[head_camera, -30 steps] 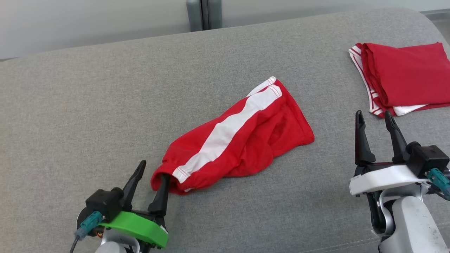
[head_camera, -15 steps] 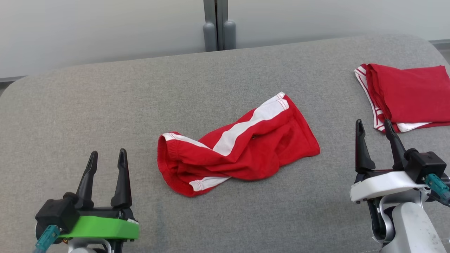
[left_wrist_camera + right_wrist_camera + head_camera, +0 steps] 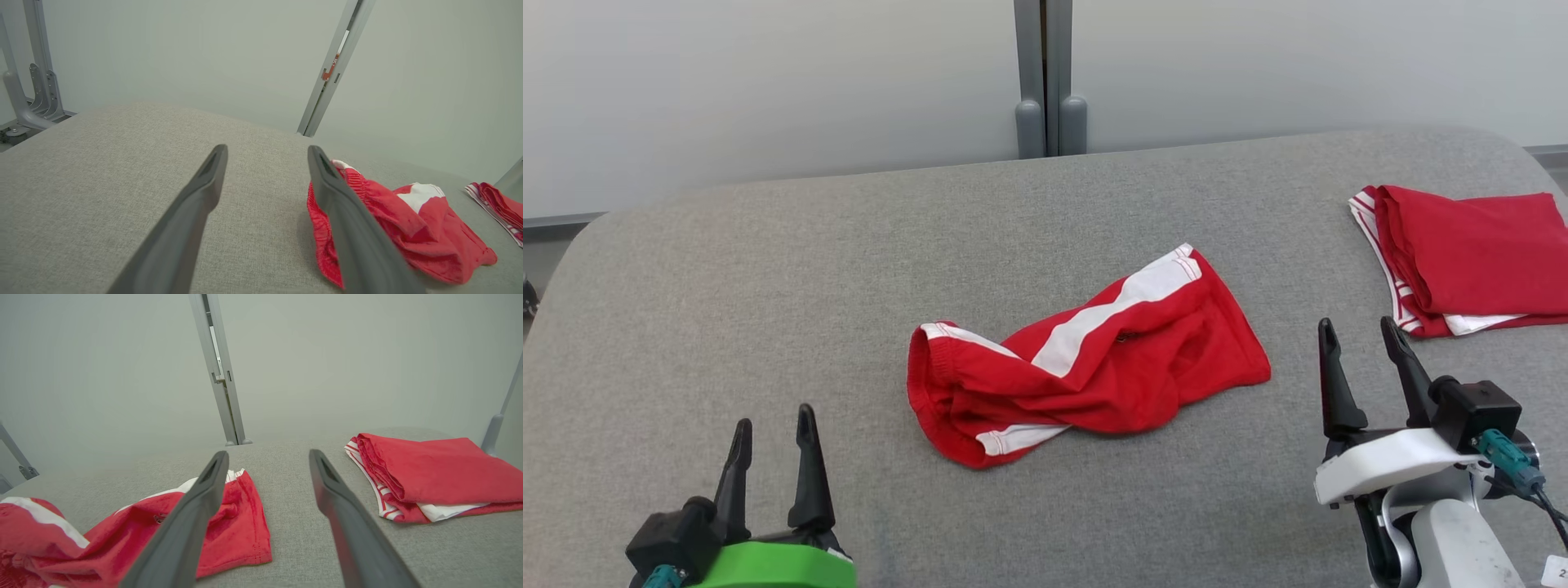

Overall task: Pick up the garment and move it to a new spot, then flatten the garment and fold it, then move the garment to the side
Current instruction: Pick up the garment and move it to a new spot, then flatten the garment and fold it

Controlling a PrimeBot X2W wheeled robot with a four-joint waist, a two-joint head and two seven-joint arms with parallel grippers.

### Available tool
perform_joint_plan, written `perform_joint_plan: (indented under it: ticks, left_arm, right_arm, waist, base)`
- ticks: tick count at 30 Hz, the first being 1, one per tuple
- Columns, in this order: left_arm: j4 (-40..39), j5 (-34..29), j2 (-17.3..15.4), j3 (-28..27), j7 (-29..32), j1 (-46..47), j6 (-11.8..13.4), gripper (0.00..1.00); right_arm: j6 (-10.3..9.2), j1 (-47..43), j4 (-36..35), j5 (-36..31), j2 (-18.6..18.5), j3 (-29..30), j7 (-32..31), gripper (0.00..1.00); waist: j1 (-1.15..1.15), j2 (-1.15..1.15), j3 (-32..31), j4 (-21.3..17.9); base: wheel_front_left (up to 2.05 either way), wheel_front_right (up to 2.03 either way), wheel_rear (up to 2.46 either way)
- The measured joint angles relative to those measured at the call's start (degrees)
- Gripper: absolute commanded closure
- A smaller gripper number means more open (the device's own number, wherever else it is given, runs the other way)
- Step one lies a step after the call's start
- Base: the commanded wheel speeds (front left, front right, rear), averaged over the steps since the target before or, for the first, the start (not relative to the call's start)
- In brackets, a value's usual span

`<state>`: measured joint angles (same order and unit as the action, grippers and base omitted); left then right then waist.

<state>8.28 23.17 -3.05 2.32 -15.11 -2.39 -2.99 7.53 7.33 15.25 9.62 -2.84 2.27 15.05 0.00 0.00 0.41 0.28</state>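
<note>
Red shorts (image 3: pixel 1086 359) crumpled mid grey cushion (image 3: pixel 768 286); folded red garment (image 3: pixel 1470 253) by right edge. L gripper (image 3: pixel 774 418) & R gripper (image 3: pixel 1358 324) both wide, empty, at front edge.

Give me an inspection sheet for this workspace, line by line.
Surface: grey fabric cushion.
Job's things: red shorts with a white stripe, crumpled and twisted, mid-cushion, touched by nothing.
Clutter: folded red garment, far right.
Pincers: left pincer open, holding nothing, left of the shorts; right pincer open, holding nothing, between shorts and folded garment.
Cables: teal plug with a dark lead at the right wrist.
Surroundings: pale wall, grey post behind.
</note>
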Motion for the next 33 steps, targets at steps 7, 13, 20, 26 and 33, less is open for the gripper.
perform_joint_plan:
  ticks: [7, 13, 20, 26, 33]
  left_arm:
    - [1.46, 0.57, 0.12, -0.22, 0.00, -0.97, 0.35, 0.00]
    - [1.55, 0.57, 0.14, 0.67, 0.00, -1.00, 0.99, 0.00]
    - [1.86, 0.57, 0.15, 0.93, 0.00, -0.99, 1.00, 0.00]
    - [2.12, 0.56, 0.16, 0.91, 0.00, -0.97, 0.98, 0.00]
    - [2.13, 0.34, 0.16, 1.15, 0.00, -0.80, 0.91, 0.00]
  right_arm:
    - [0.00, -0.32, 0.73, 0.63, -0.01, -1.81, 0.00, 0.00]
    - [0.00, -0.32, 1.34, 0.80, 0.01, -3.42, 0.00, 0.00]
    - [0.00, -0.31, 1.69, 0.85, 0.01, -3.82, 0.01, 0.00]
    - [0.00, -0.31, 1.67, 0.85, 0.01, -3.81, 0.01, 0.00]
    - [0.00, -0.31, 1.65, 0.88, 0.01, -3.75, 0.01, 0.00]
  waist:
    - [0.00, 0.00, -0.48, 0.14]
    - [0.00, 0.00, -0.56, 0.33]
    - [0.00, 0.00, -0.51, 0.33]
    - [0.00, 0.00, -0.41, 0.16]
    - [0.00, 0.00, 0.07, 0.10]
  base:
    - [0.00, 0.00, 0.00]
    - [0.00, 0.00, 0.00]
    - [0.00, 0.00, 0.00]
    - [0.00, 0.00, 0.00]
    - [0.00, 0.00, 0.00]
